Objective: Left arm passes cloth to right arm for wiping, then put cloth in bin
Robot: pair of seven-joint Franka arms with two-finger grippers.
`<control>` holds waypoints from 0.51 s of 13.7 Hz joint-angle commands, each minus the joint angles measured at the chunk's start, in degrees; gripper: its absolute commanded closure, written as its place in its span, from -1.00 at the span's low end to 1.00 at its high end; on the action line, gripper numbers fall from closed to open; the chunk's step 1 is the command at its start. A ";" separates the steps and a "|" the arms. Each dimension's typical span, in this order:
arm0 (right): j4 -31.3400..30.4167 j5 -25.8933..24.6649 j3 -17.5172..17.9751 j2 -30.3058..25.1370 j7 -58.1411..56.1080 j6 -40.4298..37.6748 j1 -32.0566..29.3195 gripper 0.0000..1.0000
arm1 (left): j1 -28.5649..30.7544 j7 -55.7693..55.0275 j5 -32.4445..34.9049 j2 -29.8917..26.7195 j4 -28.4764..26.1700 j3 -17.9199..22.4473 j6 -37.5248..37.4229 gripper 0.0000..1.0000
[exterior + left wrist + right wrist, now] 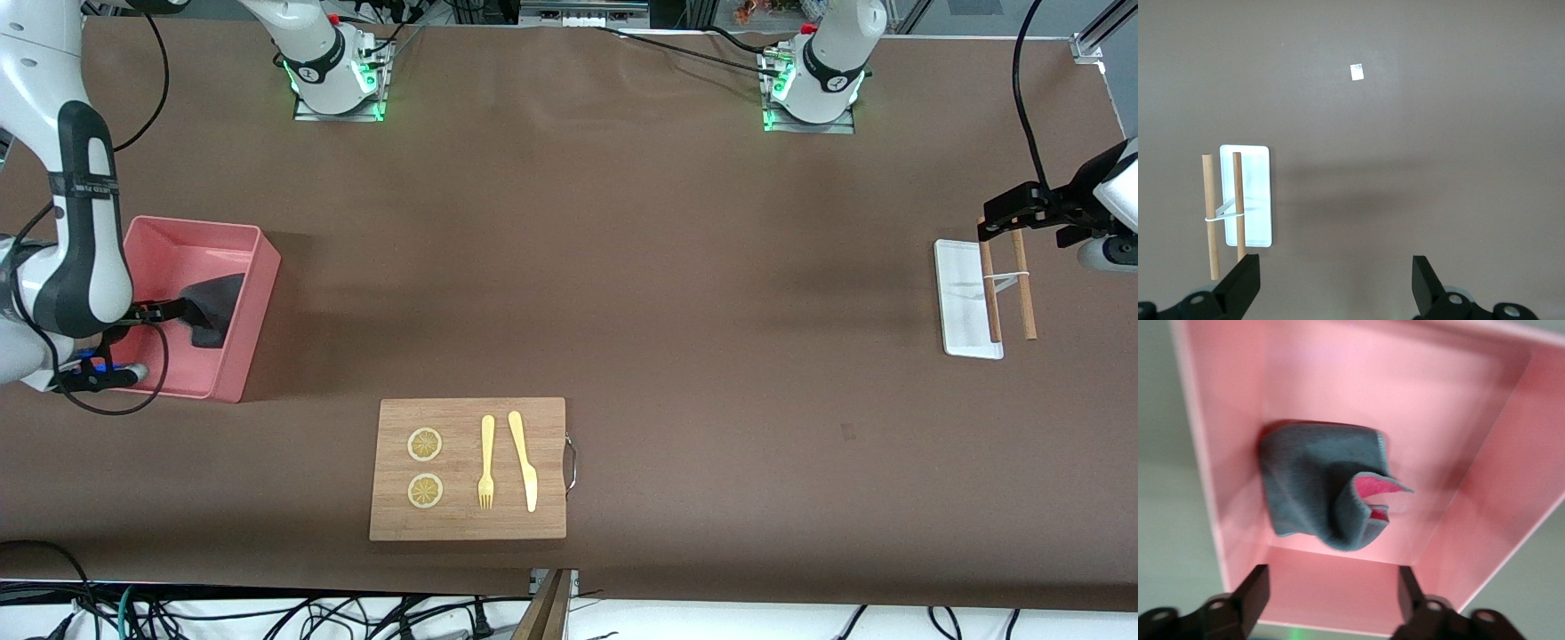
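Right gripper (1331,593) hangs over the pink bin (253,302), jaws spread wide and empty; the grey cloth (1321,487) lies rumpled inside the bin beneath it. Left gripper (1335,283) waits wide open, empty, over the worktop (622,267) near the white tray (956,293).

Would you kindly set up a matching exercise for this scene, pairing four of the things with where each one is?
Things:
1. cloth
2. fork
3. right gripper
4. left gripper

Places:
A. on the wooden cutting board, beside the knife
B. over the bin, fingers open
C. over the white tray end of the table, fingers open
D. inside the bin, free of any fingers

Pairs: 1-D, 2-A, 3-B, 4-C
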 commanded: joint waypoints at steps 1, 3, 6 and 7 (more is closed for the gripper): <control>-0.89 1.81 0.60 -6.79 1.81 -3.65 1.09 -1.00 | 0.57 -0.03 1.02 0.83 1.28 -0.12 -0.11 -1.00; -0.98 1.82 1.29 -10.84 5.94 -6.64 1.44 -1.00 | 0.75 0.15 1.11 0.83 1.28 0.06 -0.11 -1.00; -1.94 1.99 3.32 -18.57 5.78 -7.70 1.36 -1.00 | 0.22 -0.02 3.91 0.92 1.63 -0.20 0.68 -1.00; -2.90 2.43 3.41 -20.59 5.78 -7.61 1.36 -1.00 | 0.13 -0.37 4.18 0.92 1.55 -0.38 0.68 -1.00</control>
